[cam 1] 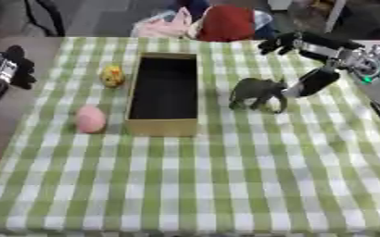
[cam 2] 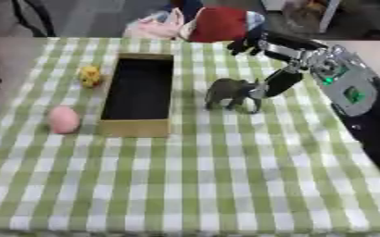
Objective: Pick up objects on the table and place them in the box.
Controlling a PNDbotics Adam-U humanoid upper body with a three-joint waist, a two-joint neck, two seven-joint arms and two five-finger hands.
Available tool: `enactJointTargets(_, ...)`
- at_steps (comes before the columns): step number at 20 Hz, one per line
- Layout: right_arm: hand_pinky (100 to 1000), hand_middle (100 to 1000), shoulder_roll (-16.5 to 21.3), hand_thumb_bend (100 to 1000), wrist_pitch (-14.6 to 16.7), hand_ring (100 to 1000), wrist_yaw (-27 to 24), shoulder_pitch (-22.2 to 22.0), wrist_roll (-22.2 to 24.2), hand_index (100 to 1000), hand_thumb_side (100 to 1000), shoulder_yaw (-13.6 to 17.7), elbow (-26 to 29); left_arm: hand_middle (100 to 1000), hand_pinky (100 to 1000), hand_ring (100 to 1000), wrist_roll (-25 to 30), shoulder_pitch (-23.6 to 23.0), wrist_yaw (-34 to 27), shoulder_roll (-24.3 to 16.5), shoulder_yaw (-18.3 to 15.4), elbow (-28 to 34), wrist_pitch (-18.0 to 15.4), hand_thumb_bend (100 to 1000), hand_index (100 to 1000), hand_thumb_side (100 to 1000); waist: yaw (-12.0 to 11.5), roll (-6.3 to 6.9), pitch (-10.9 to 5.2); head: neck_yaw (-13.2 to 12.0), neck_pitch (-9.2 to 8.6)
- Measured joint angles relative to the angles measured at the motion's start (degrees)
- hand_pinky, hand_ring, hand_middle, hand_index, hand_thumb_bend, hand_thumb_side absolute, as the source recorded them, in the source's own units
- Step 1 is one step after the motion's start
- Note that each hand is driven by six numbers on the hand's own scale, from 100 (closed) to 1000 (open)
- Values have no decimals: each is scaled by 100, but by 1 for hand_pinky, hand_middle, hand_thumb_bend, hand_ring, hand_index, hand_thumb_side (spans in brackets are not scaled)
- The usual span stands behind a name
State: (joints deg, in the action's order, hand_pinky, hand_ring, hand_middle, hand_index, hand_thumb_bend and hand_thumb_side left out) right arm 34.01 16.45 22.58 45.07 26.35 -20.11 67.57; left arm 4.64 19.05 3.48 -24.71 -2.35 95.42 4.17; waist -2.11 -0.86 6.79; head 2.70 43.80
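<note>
Green checked tablecloth (cam 1: 193, 185), box (cam 1: 162, 125), clothes heap (cam 1: 209, 23) behind

One box (cam 1: 162, 126), long and open-topped, sits on one green checked cloth (cam 1: 225, 185). Three loose things around it: one grey elephant (cam 2: 234, 92) on its right, then one pink egg-shaped thing (cam 1: 89, 119) and one small yellow thing (cam 1: 112, 76) on its left. Two robot hands in view, the right hand (cam 2: 278, 83) and the left hand (cam 1: 15, 65).
</note>
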Motion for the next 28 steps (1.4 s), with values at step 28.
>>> enactJointTargets(28,769,687,-892,408,414,789,1733,336,-575,829,102,506,-1963,536,581,569,81,29,-20,57,37,0,-13,281,622,806,-154,40,9,102,2)
